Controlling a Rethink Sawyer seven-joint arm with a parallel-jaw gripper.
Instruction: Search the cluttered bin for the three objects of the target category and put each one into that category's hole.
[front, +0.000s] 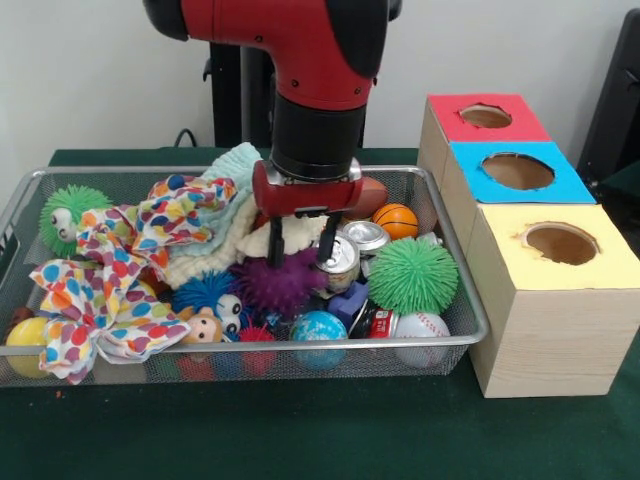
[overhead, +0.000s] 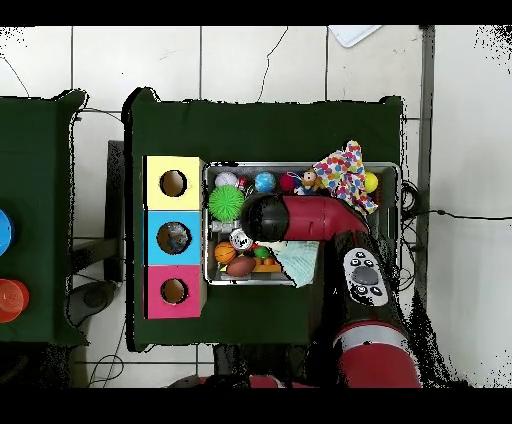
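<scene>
Your red and black arm (front: 300, 50) descends vertically from above, wrist pointing straight down. Gripper (front: 300, 252) hangs low with its two black fingers (front: 275, 243) parted, nothing held.

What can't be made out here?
- Plastic bags: none visible in either view; toys and cloth cover the bin.
- Bin middle, overhead view: hidden under the arm.
- Red hole inside: too dark.
- End effector: fingers apart over the purple spiky ball, nothing visibly held; overhead, the arm hides it.

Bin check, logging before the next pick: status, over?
Gripper low over the bin, jaws open, nothing held. No plastic bags in sight. Red-topped hole clear. Purple spiky ball and a can right under the jaws.
</scene>
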